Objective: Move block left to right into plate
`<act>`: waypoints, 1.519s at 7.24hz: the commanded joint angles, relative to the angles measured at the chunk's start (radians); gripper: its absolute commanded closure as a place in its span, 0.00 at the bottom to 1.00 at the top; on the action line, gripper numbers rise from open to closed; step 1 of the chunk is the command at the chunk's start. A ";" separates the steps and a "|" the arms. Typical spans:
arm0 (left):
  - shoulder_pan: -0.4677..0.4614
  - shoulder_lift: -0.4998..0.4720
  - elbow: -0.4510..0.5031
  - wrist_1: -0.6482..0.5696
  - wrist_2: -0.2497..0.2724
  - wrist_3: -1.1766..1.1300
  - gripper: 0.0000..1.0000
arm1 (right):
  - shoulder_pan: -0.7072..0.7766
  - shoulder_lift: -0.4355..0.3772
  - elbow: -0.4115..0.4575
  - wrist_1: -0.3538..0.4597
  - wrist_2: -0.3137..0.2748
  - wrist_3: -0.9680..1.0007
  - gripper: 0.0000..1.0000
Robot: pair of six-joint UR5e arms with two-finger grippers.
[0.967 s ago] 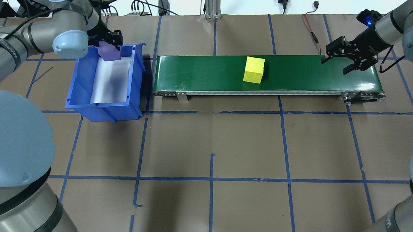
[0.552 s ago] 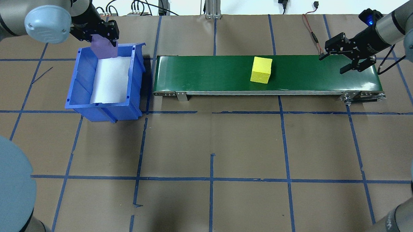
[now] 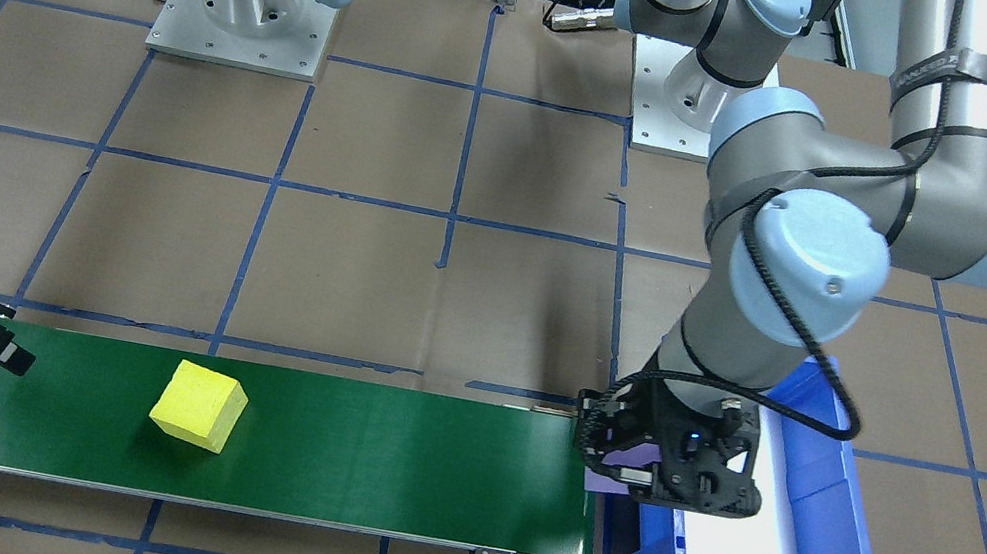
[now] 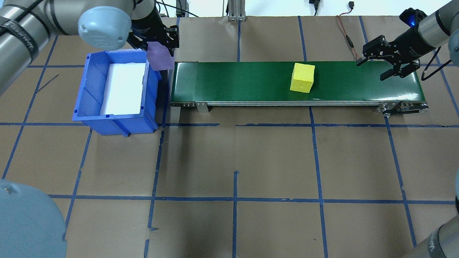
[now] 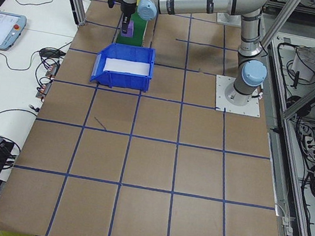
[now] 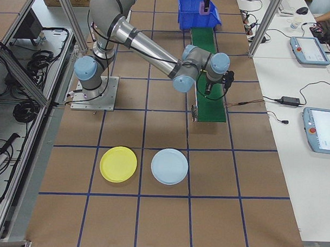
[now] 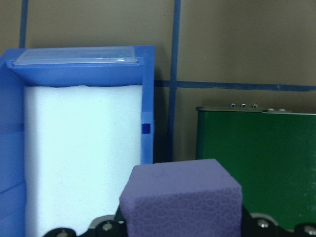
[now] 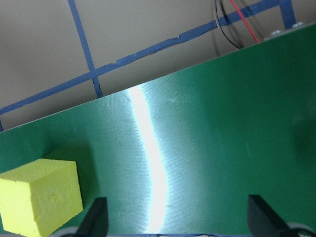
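The left gripper (image 4: 159, 44) clamps a purple foam cube (image 4: 160, 55) between blue plastic bin (image 4: 92, 84) and green conveyor belt (image 4: 247, 81) — a yellow foam cube (image 4: 302, 77) rides there, near the open-jawed right gripper (image 4: 389, 62)

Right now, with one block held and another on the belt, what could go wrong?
The left gripper holds the purple block over the gap between the blue bin and the belt; released early, it may miss the belt. The yellow block nears the open right gripper, which might close late.
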 commanded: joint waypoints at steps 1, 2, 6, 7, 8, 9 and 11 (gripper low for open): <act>-0.050 -0.104 0.002 0.051 0.011 0.028 0.40 | 0.000 0.003 -0.002 0.000 0.001 -0.009 0.00; -0.053 -0.117 0.002 0.056 0.011 0.070 0.41 | 0.000 0.003 0.001 0.000 0.001 -0.015 0.00; -0.057 -0.126 -0.005 0.077 -0.002 0.062 0.00 | 0.000 0.010 0.002 0.000 0.023 -0.027 0.00; -0.058 -0.117 -0.005 0.081 -0.002 0.058 0.00 | 0.000 0.010 0.002 0.000 0.028 -0.030 0.00; -0.062 -0.077 0.002 0.082 -0.011 0.032 0.00 | 0.000 0.010 -0.001 -0.002 0.028 -0.033 0.00; -0.064 -0.019 0.001 0.078 -0.110 -0.017 0.00 | 0.000 0.010 0.001 -0.008 0.028 -0.038 0.00; -0.065 0.071 -0.011 0.055 -0.149 -0.051 0.00 | 0.000 0.008 0.011 -0.008 0.027 -0.040 0.00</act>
